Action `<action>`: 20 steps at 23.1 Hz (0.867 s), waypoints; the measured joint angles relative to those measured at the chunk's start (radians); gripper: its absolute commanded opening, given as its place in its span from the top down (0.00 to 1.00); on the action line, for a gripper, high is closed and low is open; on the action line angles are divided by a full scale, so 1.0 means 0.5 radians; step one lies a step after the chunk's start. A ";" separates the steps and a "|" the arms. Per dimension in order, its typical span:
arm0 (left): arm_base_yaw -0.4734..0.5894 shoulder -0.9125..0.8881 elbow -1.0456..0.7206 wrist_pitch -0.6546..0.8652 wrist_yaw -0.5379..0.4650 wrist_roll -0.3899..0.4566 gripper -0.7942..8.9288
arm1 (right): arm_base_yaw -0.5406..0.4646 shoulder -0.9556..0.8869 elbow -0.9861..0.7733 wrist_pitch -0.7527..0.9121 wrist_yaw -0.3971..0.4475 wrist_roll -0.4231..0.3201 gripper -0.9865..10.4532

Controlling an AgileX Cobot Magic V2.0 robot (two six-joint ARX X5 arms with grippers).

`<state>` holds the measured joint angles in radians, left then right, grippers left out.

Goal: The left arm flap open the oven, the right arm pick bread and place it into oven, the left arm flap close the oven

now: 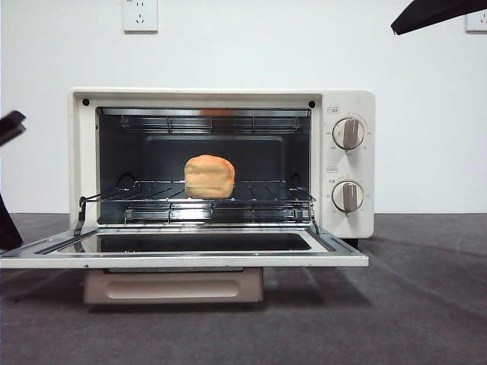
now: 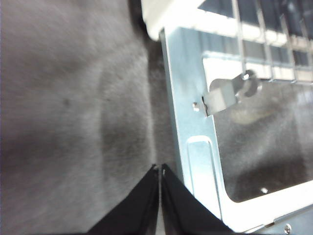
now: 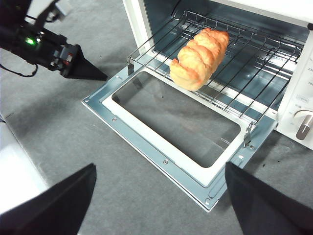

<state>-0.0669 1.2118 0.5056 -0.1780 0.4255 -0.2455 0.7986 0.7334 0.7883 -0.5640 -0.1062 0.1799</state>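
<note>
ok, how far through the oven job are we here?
Done: the oven door lies flapped open and the bread sits on the rack inside. In hand: the right gripper is back from the oven, jaws open and empty; the left gripper, jaws shut, sits beside the door's edge. Left: flapping the door shut.

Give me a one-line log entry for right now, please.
oven: door down | bread: on rack inside | left gripper: shut, beside door edge | right gripper: open, empty, raised clear of door | left: closing the door
</note>
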 measured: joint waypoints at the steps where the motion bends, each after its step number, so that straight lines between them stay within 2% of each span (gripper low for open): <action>1: 0.000 0.047 0.000 0.011 0.018 0.004 0.91 | 0.000 0.000 0.000 0.000 0.000 0.000 0.55; 9: 0.002 0.241 -0.001 0.066 0.109 0.038 0.91 | 0.000 0.000 0.000 0.000 0.000 0.000 0.55; 20: 0.028 0.276 -0.011 0.058 0.406 0.052 0.91 | 0.000 0.000 0.000 0.000 0.002 0.000 0.55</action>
<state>-0.0528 1.3499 0.5003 -0.1490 0.6285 -0.2195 0.7986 0.7334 0.7883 -0.5640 -0.1055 0.1799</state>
